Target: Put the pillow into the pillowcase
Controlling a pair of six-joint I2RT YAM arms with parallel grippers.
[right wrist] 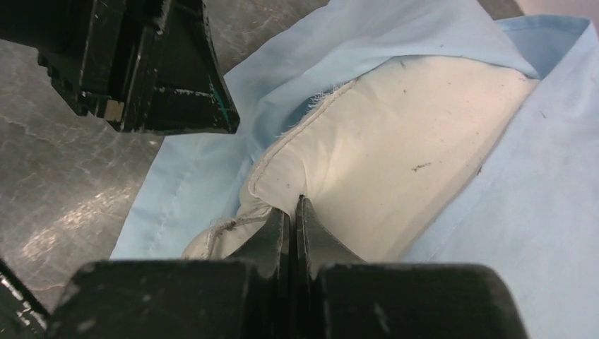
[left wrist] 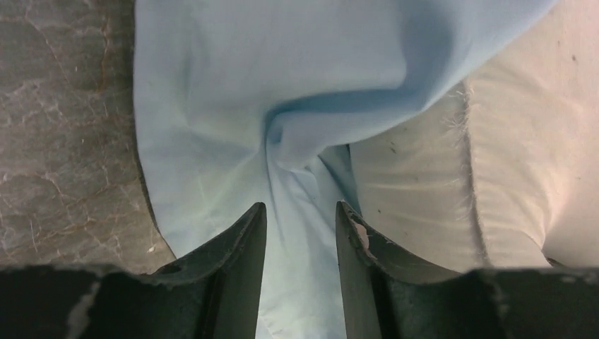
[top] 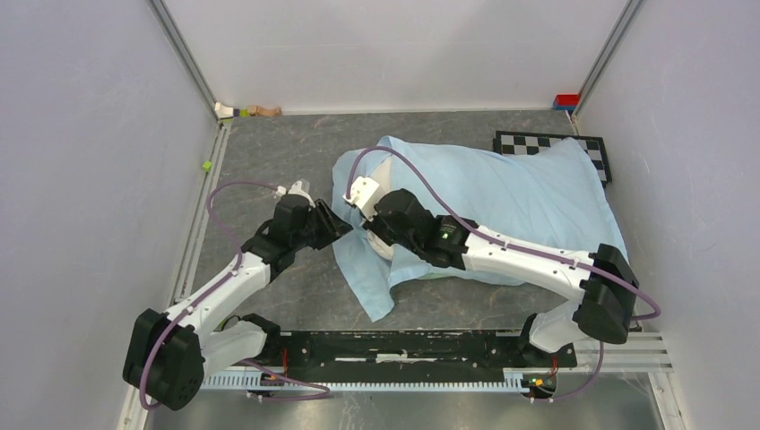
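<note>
Two arms work over one grey marbled tabletop (top: 296, 143). At the far left edge lie a tiny green cube (top: 207, 166) and, in the back corner, a few small toy pieces (top: 246, 111), too small to name. The left arm (top: 215, 300) reaches inward, and its left pincer (left wrist: 300, 212) stands released, fingers parted, with a twisted fold of the pillowcase (top: 511, 184) lying beyond their tips. This single light-blue pillowcase lies wrinkled across the middle and right of the tabletop, its open mouth facing the left arm and a loose flap trailing toward the near edge. The one pillow (right wrist: 381, 134), off-white and flecked with dark specks, sits mostly inside the case; only its left end shows bare at the mouth, with a frayed seam along the edge. The right pincer (right wrist: 291, 201) is clenched on that exposed end, its tips nipping the pillow's cover just beside the seam, close to the left pincer. The right arm (top: 529, 255) stretches over the filled case from the near right. Behind the case's far right corner lies one black-and-white checkerboard (top: 547, 143), partly covered by the cloth, and one red block (top: 565, 100) sits in the back right corner.
</note>
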